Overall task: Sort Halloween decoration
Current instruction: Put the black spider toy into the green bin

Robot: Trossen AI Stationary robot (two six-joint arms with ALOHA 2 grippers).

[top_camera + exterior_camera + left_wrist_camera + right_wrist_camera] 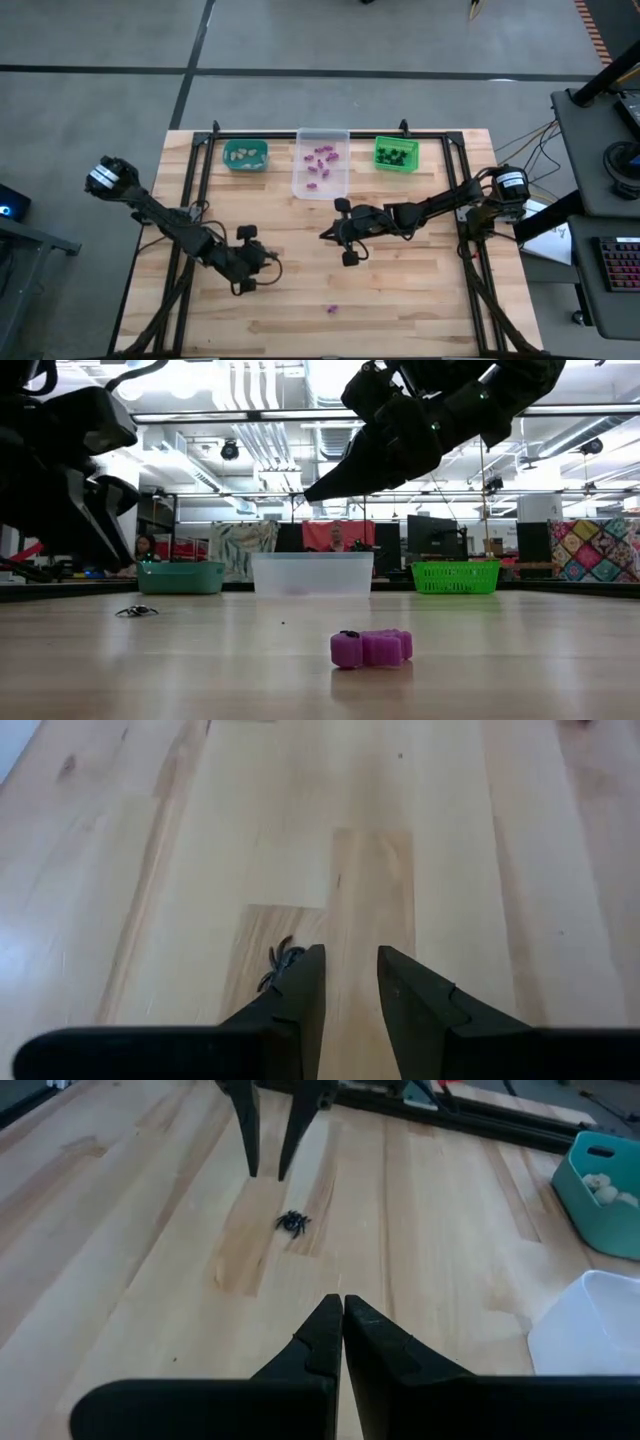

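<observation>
The left end effector [350, 982], slightly open and holding nothing, hovers just beside a black spider [278, 963]. The right end effector [342, 1312], shut and holding nothing, hangs mid-table [400, 290]. A purple trinket [371, 648] lies apart.

My overhead camera looks straight down on the whole table [420, 300] and both arms. My low camera sits at tabletop height, facing level across the wood toward the three bins and the room behind. Each wrist camera looks forward past its own fingers, close to the boards. Both wrist views share the small black spider [292, 1222], and the right one also catches the left gripper [268, 1172] beyond it.
</observation>
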